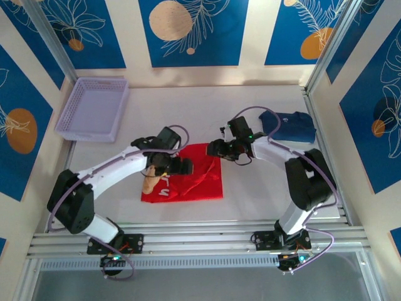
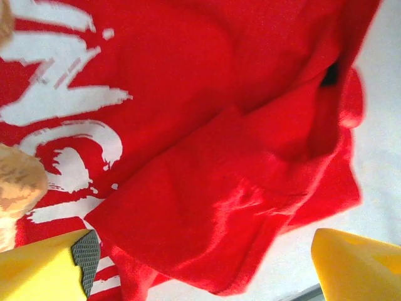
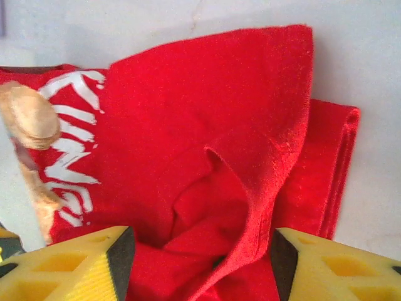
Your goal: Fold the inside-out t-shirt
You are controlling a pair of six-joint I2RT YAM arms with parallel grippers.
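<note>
Yellow fingers (image 2: 44, 269) of the left claw (image 2: 203, 260) stand spread apart over the red inside-out t-shirt (image 2: 207, 157), gripping nothing. Likewise released, the right claw (image 3: 199, 263) straddles a raised fold. Partly folded, the shirt lies mid-desk (image 1: 263, 200) between the 2 arms.

Far left corner: blocked by lavender basket (image 1: 94, 108).
Far right: navy garment (image 1: 289, 125) in the way.
Between those: bare table (image 1: 188, 106), free passage.
Centre: red t-shirt (image 1: 188, 182), tan lump (image 1: 150, 182) at its left edge.
Above shirt: left gripper (image 1: 180, 166) and right gripper (image 1: 216, 149) close together, narrow gap.
Near strip: free.
</note>
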